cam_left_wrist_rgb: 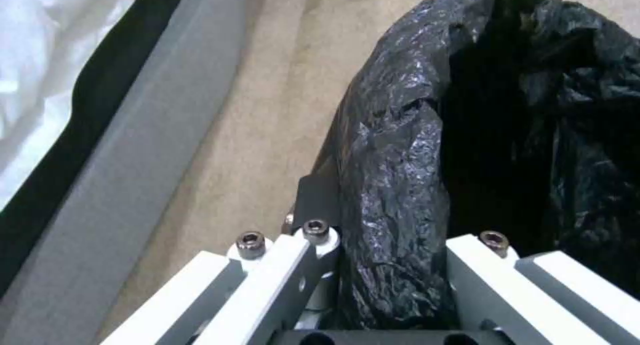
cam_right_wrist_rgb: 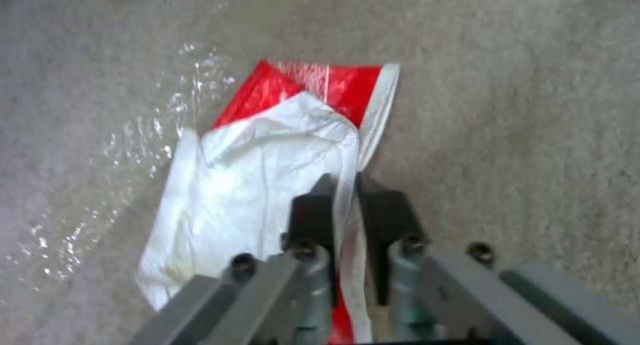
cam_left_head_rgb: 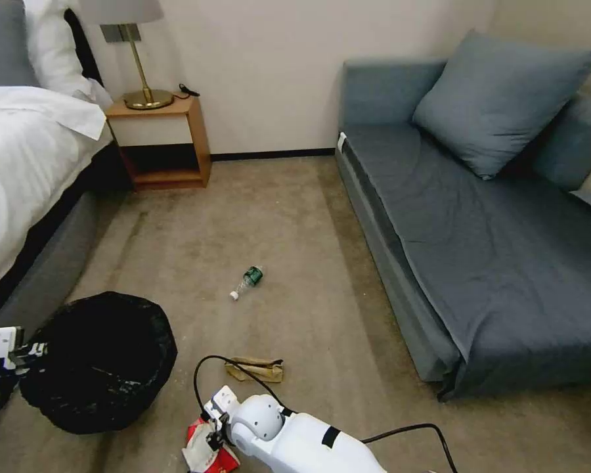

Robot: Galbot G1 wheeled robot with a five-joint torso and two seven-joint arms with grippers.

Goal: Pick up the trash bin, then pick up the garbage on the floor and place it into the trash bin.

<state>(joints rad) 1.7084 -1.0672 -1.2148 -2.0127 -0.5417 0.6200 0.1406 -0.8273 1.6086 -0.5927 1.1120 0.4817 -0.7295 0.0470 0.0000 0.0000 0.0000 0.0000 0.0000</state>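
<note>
Trash bin (cam_left_head_rgb: 102, 361) sits low at the left of the head view, on the carpet (cam_left_head_rgb: 289, 223) just beside the bed (cam_left_head_rgb: 20, 171); its mouth and rim are covered by the crinkled black bag (cam_left_wrist_rgb: 400, 185). Left gripper (cam_left_head_rgb: 29, 351) is at the bin's left rim, fingers closed over the bag-covered rim; in the left wrist view the rim fold runs up between the two white finger links, one dark pad (cam_left_wrist_rgb: 317, 200) pressed against its outer side.

Red-and-white wrapper (cam_right_wrist_rgb: 267, 160) lies on the carpet at the near edge of the head view, just right of the bin. Right gripper (cam_right_wrist_rgb: 347, 215) is down on it, black pads nearly together, pinching a thin fold of the wrapper's edge. The rest of the wrapper lies flat on the floor.

Crumpled brown paper bag (cam_left_head_rgb: 256, 369) lies just beyond the right gripper. Small bottle (cam_left_head_rgb: 247, 281) with green label and white cap lies on its side farther out, mid-carpet, well apart from the bag. Grey sofa (cam_left_head_rgb: 492, 249) along the right side, wooden nightstand (cam_left_head_rgb: 161, 141) by the far wall.
</note>
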